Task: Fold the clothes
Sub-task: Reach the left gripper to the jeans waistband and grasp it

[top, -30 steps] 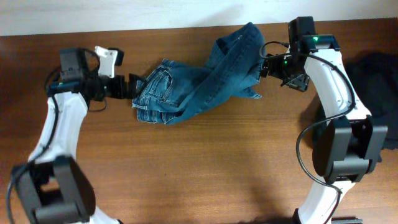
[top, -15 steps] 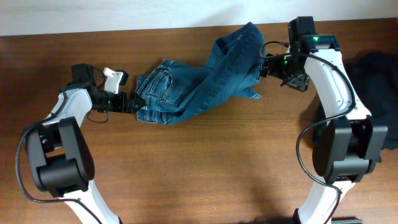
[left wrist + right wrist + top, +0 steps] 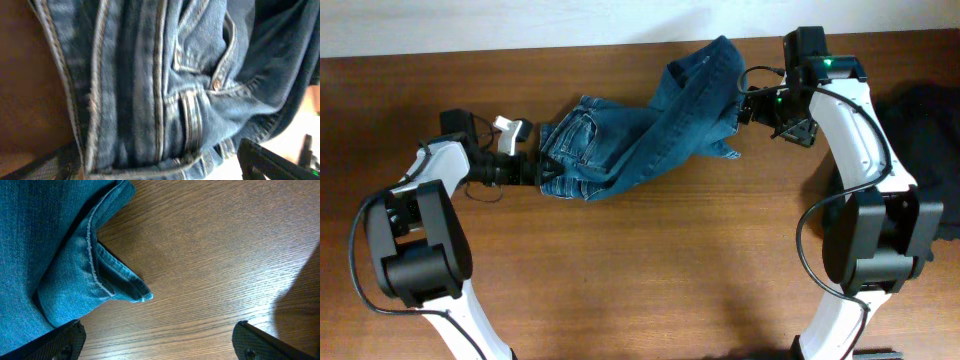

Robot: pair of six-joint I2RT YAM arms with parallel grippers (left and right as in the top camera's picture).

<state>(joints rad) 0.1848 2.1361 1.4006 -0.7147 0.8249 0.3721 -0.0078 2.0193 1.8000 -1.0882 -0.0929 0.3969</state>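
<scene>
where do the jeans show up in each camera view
Overhead: the jeans lie crumpled at upper centre, between the two arms.
Left wrist: the jeans fill nearly the whole frame, seen close up, waistband and pocket seams showing.
Right wrist: the jeans take up the left side, a hemmed corner pointing right.
Shared landmark: the brown wooden table, visible beside the jeans in all three views.

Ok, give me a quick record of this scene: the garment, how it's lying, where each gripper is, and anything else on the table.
garment: blue jeans
state: crumpled, not yet folded, one leg thrown toward the far edge
surface: wooden table
left gripper: open, at the waistband end, denim between its fingers
right gripper: open, beside the leg end, mostly bare wood between its fingers
other: dark garment at the table's right edge
</scene>
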